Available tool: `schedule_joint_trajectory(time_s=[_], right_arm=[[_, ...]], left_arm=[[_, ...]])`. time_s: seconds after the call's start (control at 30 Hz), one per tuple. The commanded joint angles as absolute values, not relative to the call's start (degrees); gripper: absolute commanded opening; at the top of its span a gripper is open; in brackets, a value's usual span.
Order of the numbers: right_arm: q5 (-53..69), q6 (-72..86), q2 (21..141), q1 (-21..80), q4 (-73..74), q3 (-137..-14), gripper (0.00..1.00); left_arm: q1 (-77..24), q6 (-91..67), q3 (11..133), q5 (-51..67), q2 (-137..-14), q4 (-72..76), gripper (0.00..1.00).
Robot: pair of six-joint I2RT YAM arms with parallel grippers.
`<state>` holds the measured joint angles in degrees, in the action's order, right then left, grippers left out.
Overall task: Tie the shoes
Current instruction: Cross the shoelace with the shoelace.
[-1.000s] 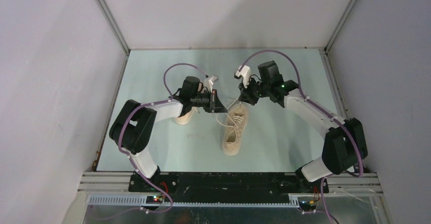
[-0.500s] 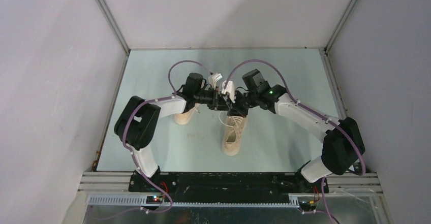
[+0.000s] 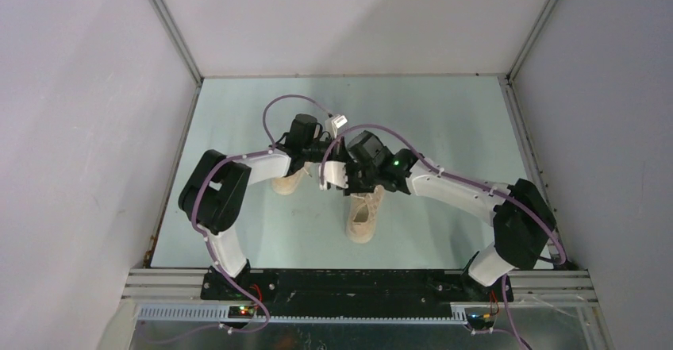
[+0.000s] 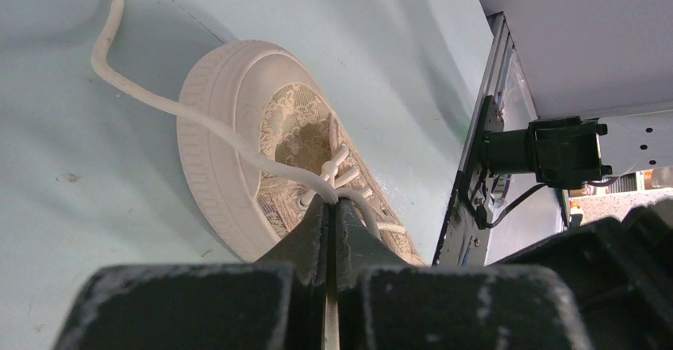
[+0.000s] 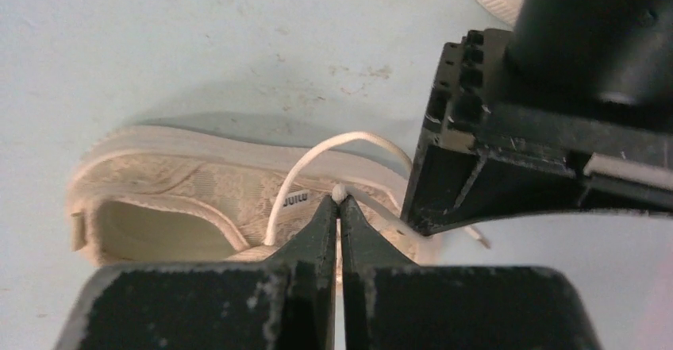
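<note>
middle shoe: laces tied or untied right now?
Untied. No bow shows on the shoe; the left gripper pinches a lace trailing loose over the table, the right gripper pinches another strand.

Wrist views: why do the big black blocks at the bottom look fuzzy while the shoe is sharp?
Left wrist: the left gripper sits close to the lens, so its body blurs; the shoe is sharp. Right wrist: same, right gripper soft, shoe crisp, shadow beside it.

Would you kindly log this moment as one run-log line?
left fingers: shut on lace | right fingers: shut on lace loop | shoe: upright beneath both | other shoe: to its left, partly hidden
</note>
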<state>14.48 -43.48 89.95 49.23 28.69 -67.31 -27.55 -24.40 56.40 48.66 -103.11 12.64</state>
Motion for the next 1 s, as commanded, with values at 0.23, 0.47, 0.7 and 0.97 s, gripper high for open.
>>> schedule_joint_trajectory(time_s=[0.23,0.47,0.7,0.97], right_arm=[[-12.7,-63.0,92.1,58.4,20.5,-62.4,0.0],[-16.2,-65.4,93.3,58.7,22.8,-61.4,0.02],[-7.9,-61.2,89.1,55.2,28.9,-63.4,0.38],[14.9,-55.4,86.6,45.3,43.7,-72.9,0.49]], left_arm=[[-27.4,-22.8,58.3,49.6,-101.2,12.1,0.0],[-27.5,-22.3,58.1,49.6,-101.1,11.5,0.0],[-27.5,-21.6,58.3,49.6,-101.2,10.7,0.0],[-27.4,-20.1,58.3,49.4,-101.1,9.0,0.0]])
